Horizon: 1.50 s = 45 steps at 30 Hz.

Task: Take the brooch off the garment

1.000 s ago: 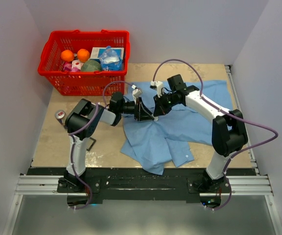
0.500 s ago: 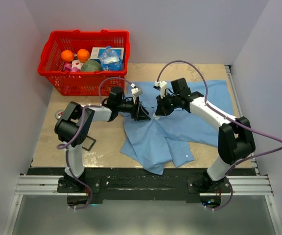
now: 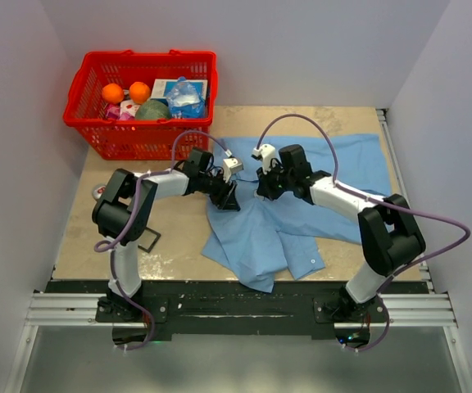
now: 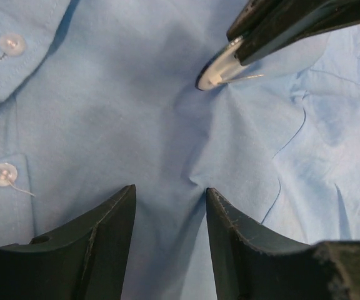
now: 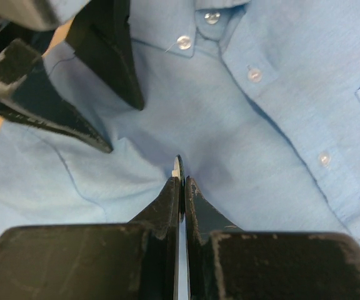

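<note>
The light blue shirt (image 3: 301,214) lies spread on the table. My right gripper (image 3: 260,191) is shut on the brooch (image 5: 179,167), a thin silvery disc seen edge-on between its fingertips (image 5: 181,180), right at the shirt's front. In the left wrist view the brooch (image 4: 219,70) touches the cloth, which creases toward it. My left gripper (image 3: 226,195) is open, and its fingertips press down on the shirt (image 4: 167,112) just left of the brooch, with cloth lying between them (image 4: 169,190). White buttons (image 5: 184,42) run along the placket.
A red basket (image 3: 97,131) with fruit and packets stands at the back left. A black square frame (image 3: 147,240) and a small red-and-silver object (image 3: 99,192) lie on the table left of the shirt. The shirt's sleeve lies near the front edge.
The left arm stretched out and its gripper lowered onto the shirt. The right gripper shifted a little left and down, staying shut at the brooch.
</note>
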Motion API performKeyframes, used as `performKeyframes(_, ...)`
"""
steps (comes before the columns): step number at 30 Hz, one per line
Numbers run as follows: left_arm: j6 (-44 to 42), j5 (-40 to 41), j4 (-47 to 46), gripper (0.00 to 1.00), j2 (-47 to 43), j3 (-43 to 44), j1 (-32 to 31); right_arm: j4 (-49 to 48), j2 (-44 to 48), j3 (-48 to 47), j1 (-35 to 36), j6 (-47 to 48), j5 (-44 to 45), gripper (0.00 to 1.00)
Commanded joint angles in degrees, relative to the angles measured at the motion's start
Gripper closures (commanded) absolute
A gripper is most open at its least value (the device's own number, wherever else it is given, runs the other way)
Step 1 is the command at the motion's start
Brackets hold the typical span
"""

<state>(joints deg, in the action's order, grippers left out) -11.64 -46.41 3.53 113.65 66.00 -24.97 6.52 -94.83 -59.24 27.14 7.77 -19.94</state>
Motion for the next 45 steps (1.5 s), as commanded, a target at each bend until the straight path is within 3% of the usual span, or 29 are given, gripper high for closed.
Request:
performKeyframes(1, -2.7, 1.3, 2.4, 0.48, 0.5, 0.6, 0.0, -8.3, -1.8, 0.7, 0.5, 1.4, 4.1, 1.00)
performKeyframes(20, -3.1, 0.8, 3.1, 0.50, 1.8, 4.1, 0.7, -11.7, -5.2, -2.9, 5.9, 0.1, 16.0, 1.00)
performKeyframes(28, -8.3, -0.3, 7.3, 0.51, -1.8, 6.0, 1.8, -11.6, -1.4, -6.9, 2.1, -3.4, 19.1, 1.00)
performKeyframes(34, -15.2, -4.7, 10.1, 0.53, -4.9, 8.2, 0.3, -8.0, 1.3, -9.7, -0.3, -2.9, 16.4, 1.00)
performKeyframes(39, -29.1, -5.7, 24.1, 0.66, -0.8, 16.3, -4.6, -2.8, 4.2, -12.6, -7.7, -3.1, 14.9, 1.00)
performKeyframes(45, -31.6, -4.1, 26.7, 0.72, 3.8, 17.8, -8.5, -4.2, 7.2, -13.4, -13.1, -3.0, 15.5, 1.00)
